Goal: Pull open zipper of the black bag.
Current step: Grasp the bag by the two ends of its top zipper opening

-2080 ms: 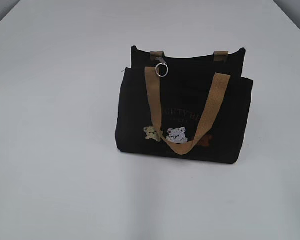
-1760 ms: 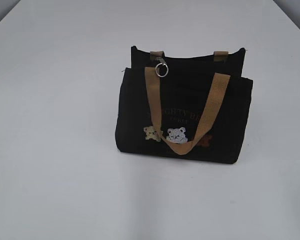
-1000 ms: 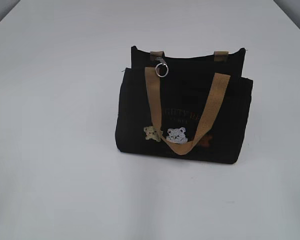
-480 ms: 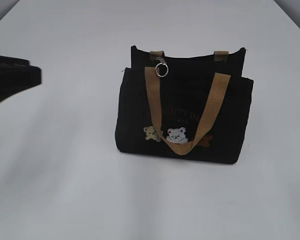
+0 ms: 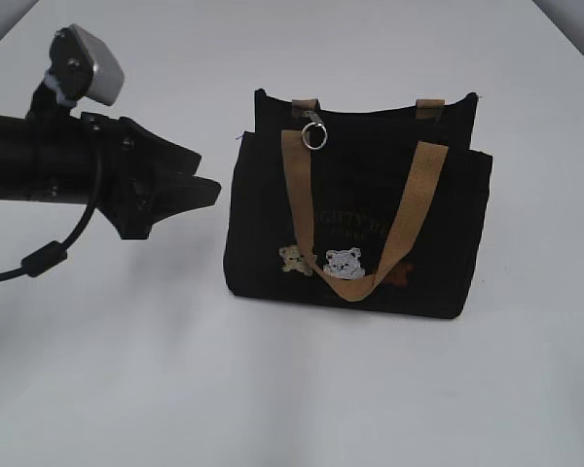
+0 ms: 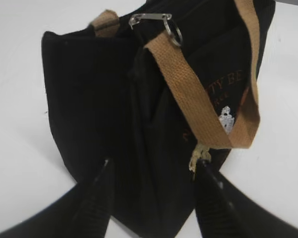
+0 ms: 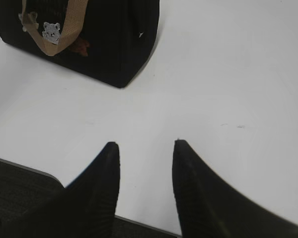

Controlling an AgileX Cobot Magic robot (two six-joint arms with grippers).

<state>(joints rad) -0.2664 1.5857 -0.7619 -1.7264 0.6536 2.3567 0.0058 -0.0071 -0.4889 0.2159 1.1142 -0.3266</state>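
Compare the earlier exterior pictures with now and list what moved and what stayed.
The left arm came in from the left edge, and its left gripper now sits just beside the black bag's left side, jaws open, holding nothing. The bag, its tan handles and the zipper's silver ring stayed put.

The left arm reaches in level from the left edge of the exterior view, its tool (image 5: 206, 190) pointing rightward with fingers spread and nothing between them. The right tool (image 7: 144, 148) hangs low, its two fingers parted and empty, tips angled downward
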